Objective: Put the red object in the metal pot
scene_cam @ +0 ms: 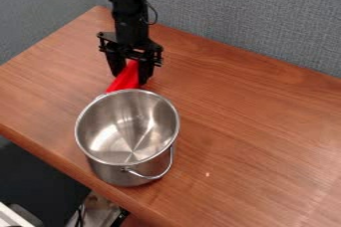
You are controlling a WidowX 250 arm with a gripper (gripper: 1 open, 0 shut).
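One arm: a single black arm reaches down from the back of the wooden table [253,102], its gripper [128,65] pointing straight down.
Grip: the jaws are closed onto the upper end of the red object [126,78]; whether they pinch it by its flat faces or its edges is too small to tell.
Red object, position: it slants down from the jaws toward the near side, its lower end just behind the far rim of the metal pot [127,136]; whether that end touches the table or the rim I cannot tell.
Pot: it stands upright and empty near the table's front edge, its wire handle hanging at the front.
Handling, my guess: the bar looks stiff, light and smooth, so it should not bend, but held at one end it may swing or slip.
Where to hold: nearer its middle would seem steadier.
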